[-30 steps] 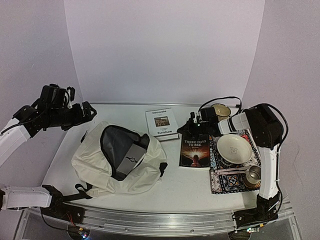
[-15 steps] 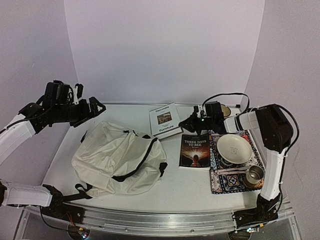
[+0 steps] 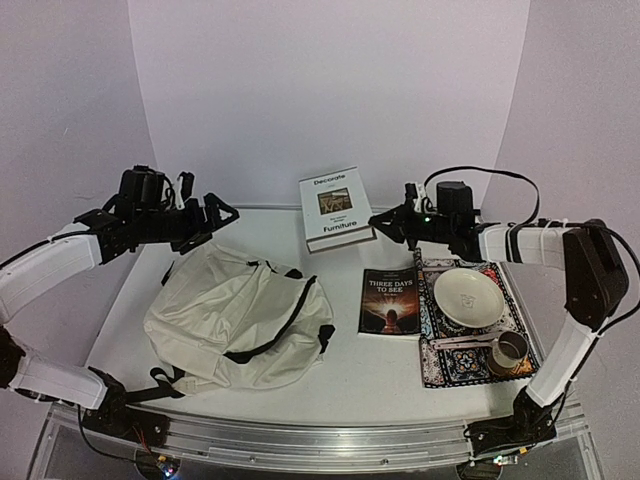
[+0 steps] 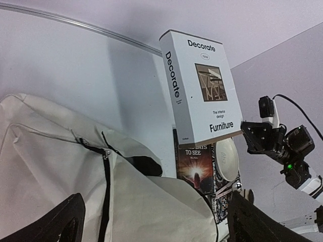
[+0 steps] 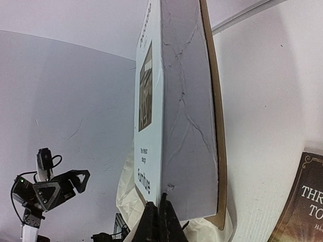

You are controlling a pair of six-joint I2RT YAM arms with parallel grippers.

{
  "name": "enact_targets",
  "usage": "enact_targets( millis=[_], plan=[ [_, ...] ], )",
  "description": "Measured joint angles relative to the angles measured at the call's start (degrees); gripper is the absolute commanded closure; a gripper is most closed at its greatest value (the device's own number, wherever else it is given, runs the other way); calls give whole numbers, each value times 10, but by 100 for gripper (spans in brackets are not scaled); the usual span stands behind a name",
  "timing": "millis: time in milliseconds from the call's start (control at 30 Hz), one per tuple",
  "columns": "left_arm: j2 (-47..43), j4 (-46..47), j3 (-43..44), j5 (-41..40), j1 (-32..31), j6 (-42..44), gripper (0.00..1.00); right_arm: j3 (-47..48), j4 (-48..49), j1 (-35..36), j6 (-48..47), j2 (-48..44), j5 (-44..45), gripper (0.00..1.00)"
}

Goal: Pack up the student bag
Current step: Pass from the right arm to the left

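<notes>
The student bag [image 3: 240, 325] lies slumped left of centre on the table [image 3: 340, 375] in the top view; judged soft and limp, best gripped beside the zipper [image 3: 280, 318]. Left wrist view: the left gripper [image 4: 155, 199] hangs spread and empty over it. Right wrist view: the right gripper [image 5: 159, 219] clamps a corner of the white book [image 5: 186, 101].

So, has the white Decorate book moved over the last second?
Yes. The white Decorate book has risen off the table, farther up the view from the unmoved dark book, pinched by the right gripper.
</notes>
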Motion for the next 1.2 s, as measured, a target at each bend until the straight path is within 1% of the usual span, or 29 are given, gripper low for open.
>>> enact_targets(
  millis=[200, 400, 600, 733, 933, 967, 1067, 1200],
  plan=[
    [46, 92, -5, 50, 0, -34, 1, -40, 41, 2, 41, -40, -26, 100],
    [90, 172, -5, 98, 0, -72, 1, -51, 90, 23, 79, -50, -44, 100],
    [111, 205, -3, 120, -4, -92, 1, -51, 134, 64, 105, -50, -57, 100],
    [118, 215, -3, 124, -5, -104, 5, -51, 154, 87, 114, -50, -63, 100],
    [120, 238, -3, 125, -7, -126, 20, -47, 171, 106, 125, -40, -67, 100],
    [120, 244, -3, 126, -7, -132, 23, -45, 173, 108, 127, -36, -69, 100],
    [120, 258, -3, 130, -7, -144, 39, -41, 182, 115, 131, -25, -71, 100],
    [119, 267, -3, 135, -7, -160, 54, -39, 194, 125, 133, -14, -69, 100]
  ],
)
